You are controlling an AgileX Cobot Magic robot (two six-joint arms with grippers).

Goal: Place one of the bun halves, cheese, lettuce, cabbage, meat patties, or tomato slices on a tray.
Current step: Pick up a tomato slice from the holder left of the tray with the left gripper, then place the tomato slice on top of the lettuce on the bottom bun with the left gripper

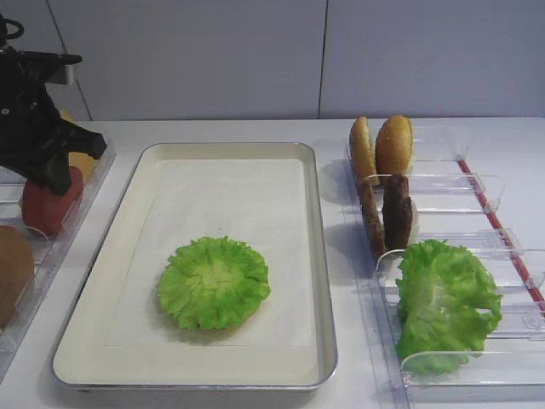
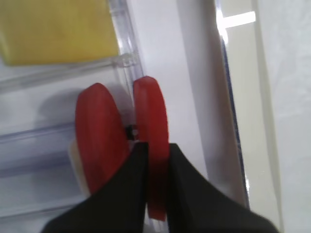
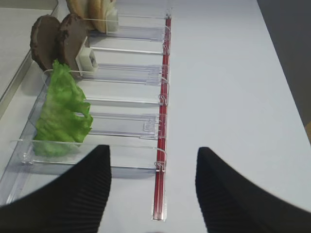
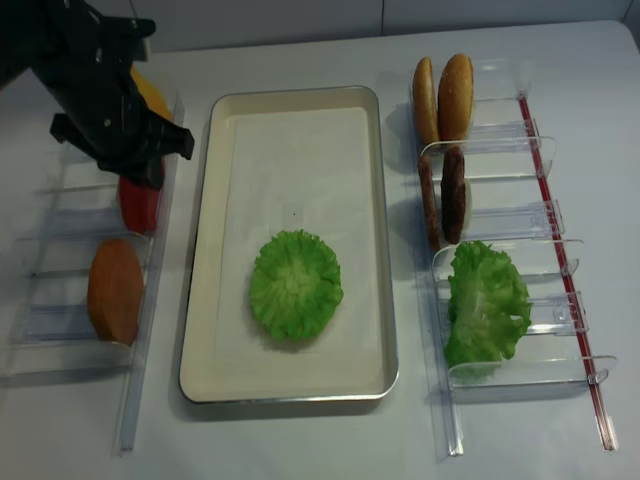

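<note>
Two red tomato slices [image 2: 97,126] stand on edge in the left clear rack. My left gripper [image 2: 154,145] is shut on the right-hand tomato slice [image 2: 150,111]; from above it [image 4: 140,178] hangs over the red discs [image 4: 140,205]. The cream tray [image 1: 319,256] holds a flat lettuce rosette [image 1: 213,283]. A yellow cheese slice [image 2: 58,29] lies just beyond the tomatoes. The right rack holds two bun halves [image 1: 383,146], two meat patties [image 1: 387,213] and a lettuce bunch [image 1: 447,302]. My right gripper [image 3: 153,170] is open and empty above the table by that rack's near end.
A brown bun half [image 4: 115,290] stands in the left rack [image 4: 60,330] nearer the front. The right rack [image 3: 126,73] has clear dividers and a red strip [image 3: 162,145] along its outer side. Bare white table lies right of it.
</note>
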